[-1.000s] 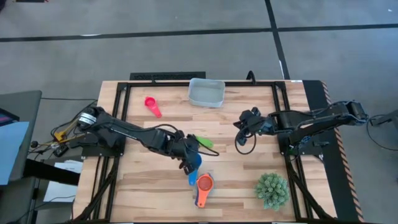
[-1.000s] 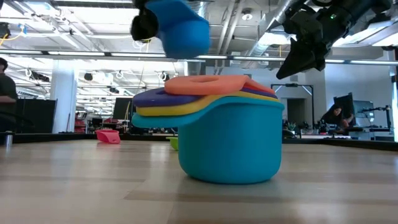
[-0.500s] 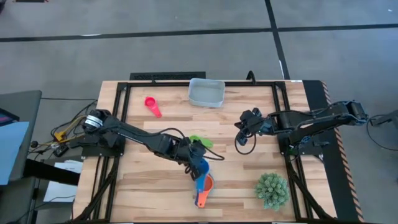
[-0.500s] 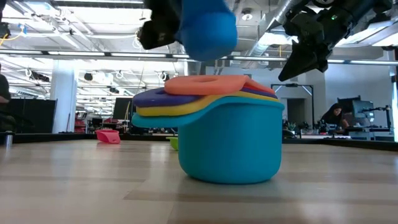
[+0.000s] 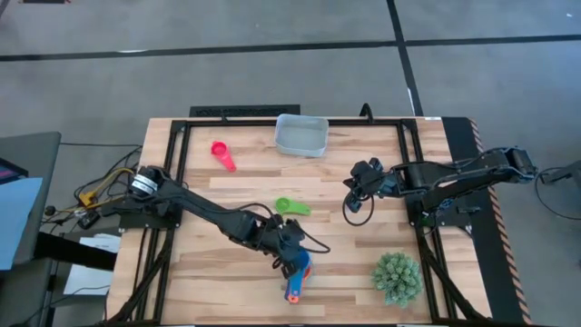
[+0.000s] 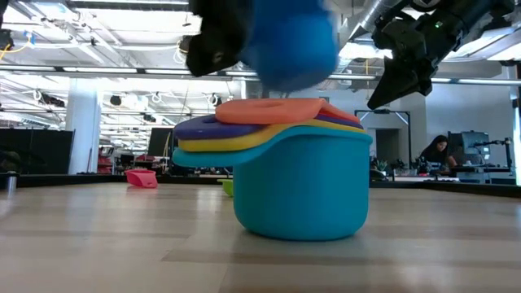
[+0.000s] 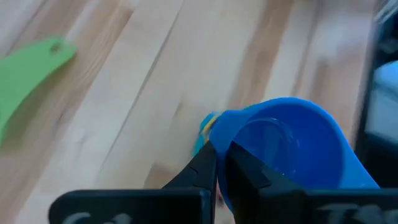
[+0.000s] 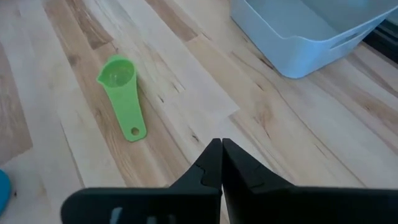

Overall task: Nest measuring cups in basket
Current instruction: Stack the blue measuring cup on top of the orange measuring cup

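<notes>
Blue cup (image 6: 291, 42) now over stack (image 6: 281, 167) (unlabelled)

A light wooden desk (image 5: 218, 191) is seen at the centre of the high view. A spiky green plant (image 5: 398, 278) is placed at its lower right. A person (image 6: 435, 151) is visible at the far right of the low view.

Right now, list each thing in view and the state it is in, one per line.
Blue cup: held by the left gripper, above the stack.
Stack of cups: nested in the teal cup, on the table, outside the basket.
Green cup: lying loose on the table.
Pink cup: lying loose on the table.
Basket: empty.
Right gripper: shut, holding nothing, above the table.
</notes>
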